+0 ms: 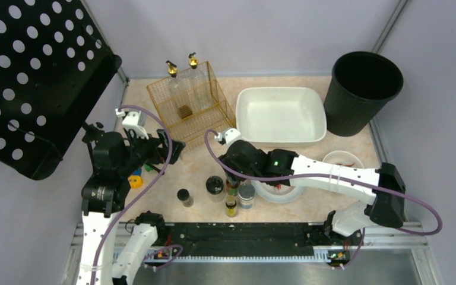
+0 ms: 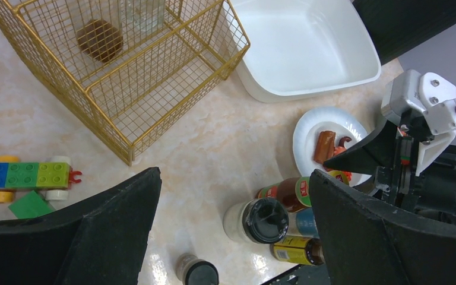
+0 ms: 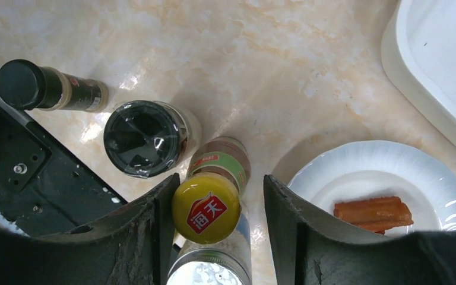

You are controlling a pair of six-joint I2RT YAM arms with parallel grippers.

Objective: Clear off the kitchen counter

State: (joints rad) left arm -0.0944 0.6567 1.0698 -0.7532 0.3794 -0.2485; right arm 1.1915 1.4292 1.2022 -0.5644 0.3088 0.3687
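Risk: off-centre squeeze may tip yellow-capped brown sauce bottle (image 3: pixel 206 208) into black-lidded clear jar (image 3: pixel 145 138).
Right claw (image 3: pixel 219 181): astride cap, unclamped (gap one side).
Left claw (image 2: pixel 234 173): wide open, empty.

- White plate (image 3: pixel 362 155): its lower rim runs off the bottom edge of the right wrist view; overhead, the right arm (image 1: pixel 332 175) covers its middle.
- Small dish (image 1: pixel 341 159), right of the plate: reddish contents too small to identify.
- Brick toy (image 2: pixel 24 175), far left of the plate: clipped by the left wrist view's edge; overhead, mostly behind the left arm (image 1: pixel 104 178).
- Brown lump (image 2: pixel 99 40) in the wire basket (image 2: pixel 172 89), beyond the plate's left: unidentifiable.
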